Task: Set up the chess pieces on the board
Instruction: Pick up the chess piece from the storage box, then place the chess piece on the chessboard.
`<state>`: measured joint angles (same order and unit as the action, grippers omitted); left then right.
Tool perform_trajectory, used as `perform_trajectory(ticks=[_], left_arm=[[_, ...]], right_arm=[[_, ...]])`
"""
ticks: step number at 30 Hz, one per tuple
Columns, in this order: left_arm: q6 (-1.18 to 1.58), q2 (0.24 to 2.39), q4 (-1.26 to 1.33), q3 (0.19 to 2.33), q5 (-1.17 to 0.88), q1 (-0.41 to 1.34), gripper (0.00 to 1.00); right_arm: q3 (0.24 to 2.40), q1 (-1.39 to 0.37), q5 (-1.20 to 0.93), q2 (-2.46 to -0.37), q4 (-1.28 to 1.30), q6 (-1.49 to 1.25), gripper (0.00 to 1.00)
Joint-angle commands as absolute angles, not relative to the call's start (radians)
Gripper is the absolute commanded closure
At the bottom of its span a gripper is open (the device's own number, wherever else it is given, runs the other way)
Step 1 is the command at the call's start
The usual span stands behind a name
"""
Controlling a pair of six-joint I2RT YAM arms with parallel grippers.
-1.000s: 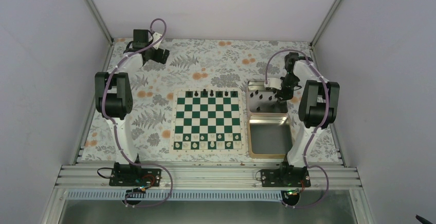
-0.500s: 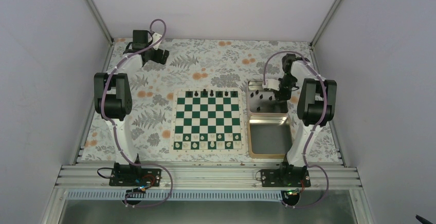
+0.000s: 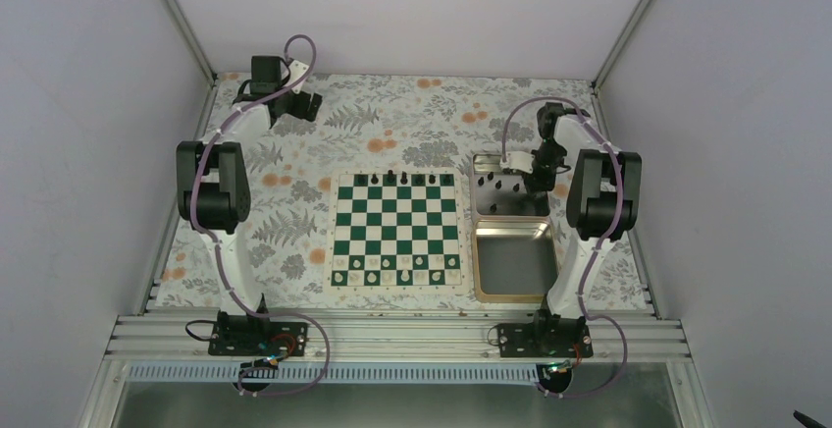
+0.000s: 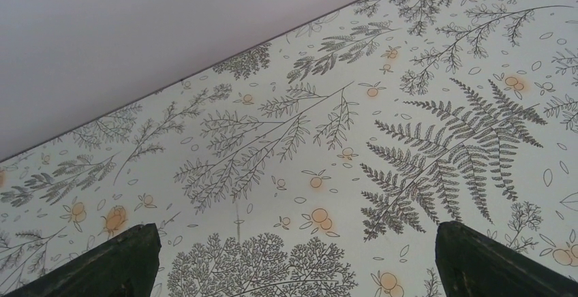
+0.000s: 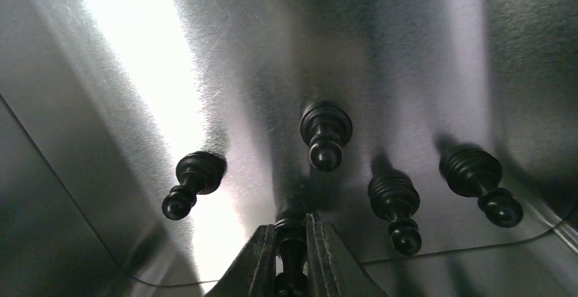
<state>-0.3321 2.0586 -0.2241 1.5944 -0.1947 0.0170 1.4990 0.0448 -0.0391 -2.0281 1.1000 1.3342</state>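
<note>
From above, the board [image 3: 396, 230] lies mid-surface on the flowered surface [image 3: 294, 222], with black chess pieces [image 3: 390, 178] along its far row and white pieces [image 3: 396, 276] along its near row. Between the board and the right edge sit two tins: the far tin [image 3: 510, 207] holds more black pieces, and the near tin [image 3: 510, 266] lies just in front of it. The right pincer [image 3: 535, 181] is over the far tin; the left pincer [image 3: 306, 106] is near the far left corner

At the left wrist, the left pincer [image 4: 293, 256] is spread wide, with nothing between its fingers [image 4: 123, 259]

At the right wrist, the right pincer [image 5: 291, 256] is clamped on a black piece [image 5: 292, 232] inside the tin, with other pawns [image 5: 326, 133] upright nearby
</note>
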Motion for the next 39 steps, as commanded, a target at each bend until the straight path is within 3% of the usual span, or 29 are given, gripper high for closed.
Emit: perform_trajectory(ticks=[1, 15, 30, 39], left_arm=[[-0.344, 2.008, -0.204, 1.567, -0.209, 0.01, 0.0], [-0.354, 1.891, -0.186, 1.5, -0.252, -0.017, 0.0], [-0.353, 1.719, -0.138, 1.347, -0.32, -0.111, 0.0], [-0.366, 1.652, -0.133, 1.264, -0.349, -0.158, 0.0]], right_arm=[[1.545, 0.021, -0.031, -1.996, 1.137, 1.316, 0.92], [1.883, -0.225, 0.006, -2.037, 1.287, 1.246, 0.91], [2.224, -0.592, -0.044, -2.295, 1.286, 1.241, 0.9], [2.308, -0.735, -0.062, -2.378, 1.249, 1.284, 0.92]])
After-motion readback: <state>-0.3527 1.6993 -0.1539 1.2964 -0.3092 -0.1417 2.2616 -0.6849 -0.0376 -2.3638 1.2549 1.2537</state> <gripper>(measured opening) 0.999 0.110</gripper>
